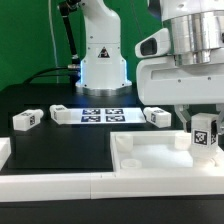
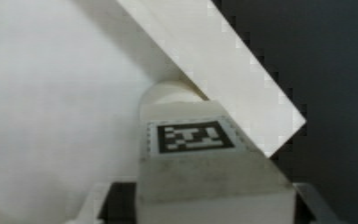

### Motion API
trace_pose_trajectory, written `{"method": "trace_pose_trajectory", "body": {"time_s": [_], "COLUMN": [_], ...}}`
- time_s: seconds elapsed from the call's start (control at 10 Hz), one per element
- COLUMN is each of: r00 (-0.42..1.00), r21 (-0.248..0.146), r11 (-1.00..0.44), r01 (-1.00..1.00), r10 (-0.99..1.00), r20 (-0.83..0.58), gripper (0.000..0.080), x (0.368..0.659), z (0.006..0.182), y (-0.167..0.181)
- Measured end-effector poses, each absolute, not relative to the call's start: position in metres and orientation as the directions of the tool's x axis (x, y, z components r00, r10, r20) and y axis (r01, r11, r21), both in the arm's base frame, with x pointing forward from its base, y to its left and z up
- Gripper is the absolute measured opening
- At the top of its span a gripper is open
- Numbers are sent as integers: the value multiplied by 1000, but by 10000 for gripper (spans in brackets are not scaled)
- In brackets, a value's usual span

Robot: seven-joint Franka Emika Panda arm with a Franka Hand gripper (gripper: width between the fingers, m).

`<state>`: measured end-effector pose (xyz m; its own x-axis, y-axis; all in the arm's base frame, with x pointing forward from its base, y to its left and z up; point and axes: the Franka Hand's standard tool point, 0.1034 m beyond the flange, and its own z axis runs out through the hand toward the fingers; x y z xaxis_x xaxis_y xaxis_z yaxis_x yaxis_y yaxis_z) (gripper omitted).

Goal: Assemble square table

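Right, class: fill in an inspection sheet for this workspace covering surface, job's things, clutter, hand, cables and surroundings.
Surface: black table; white border bar along its near edge.
Job's things: table top lies flat; loose legs are the outer leg, the middle leg and the third leg; the fourth leg is in the hand.
Clutter: nothing seen beyond the marker board.
Hand: the hand is shut on the fourth leg at the top's corner.
Cables: dark cables at the back.
Surroundings: robot base, green backdrop.
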<state>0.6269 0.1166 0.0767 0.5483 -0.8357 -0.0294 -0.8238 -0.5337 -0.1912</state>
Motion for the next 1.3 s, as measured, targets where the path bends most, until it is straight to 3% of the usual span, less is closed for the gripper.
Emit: {"method": "trace_pose_trajectory", "body": {"time_s": [0.3,0.5,0.6,0.7,0.8,0.9,1.0,1.3], "r00": [35,-75,-54,6,183,390,504,657], "r21": [-152,-145,-149,-160,-186,-209,-213,-218], "r11": [-10,104,84,23,-156,-367,-485,-640], "r01": [-988,-984,-985,-987,-970,-906,-848,-737], "r10": [-987,-978,-980,-984,-973,-917,-862,-754], "r20": [-159,-194,-190,-180,-138,-81,-47,-5], "gripper": [295,295,295,370,370,559,621,648], "x": [626,627,627,627,628,632,632,631], "z": [74,74,74,74,75,77,77,76], "y": [127,127,127,127,126,120,118,118]}}
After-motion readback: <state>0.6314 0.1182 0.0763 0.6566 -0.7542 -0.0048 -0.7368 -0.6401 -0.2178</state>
